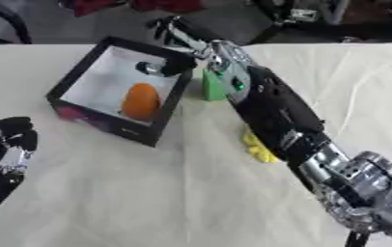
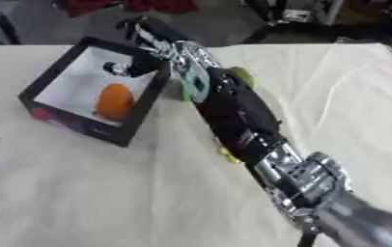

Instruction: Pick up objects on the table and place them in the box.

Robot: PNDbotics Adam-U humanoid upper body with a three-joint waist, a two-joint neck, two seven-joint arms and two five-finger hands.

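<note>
1. Nearest to my eyes, my right forearm is stretching from the lower right corner diagonally up across the tabletop (image 1: 148, 193) toward the box (image 1: 71, 77).
2. My right robot hand (image 1: 178, 62) is reaching over the box's far right corner, and it is open, its dark and silvery thumb just inside the rim, holding nothing.
3. My left robot hand (image 1: 5, 144) is resting idle at the left edge, fingers up and relaxed, holding nothing.
4. An orange rounded object (image 1: 140, 100) is lying inside the box, against its near right wall on the white floor.
5. A green block (image 1: 212, 86) is standing on the tabletop just outside the box's right wall, partly hiding behind my arm.
6. A yellow object (image 1: 257, 147) is peeking out from under my forearm, well apart from the box.
7. A yellow-green rounded thing (image 2: 243, 75) is showing just beyond my arm in the right eye view.
</note>
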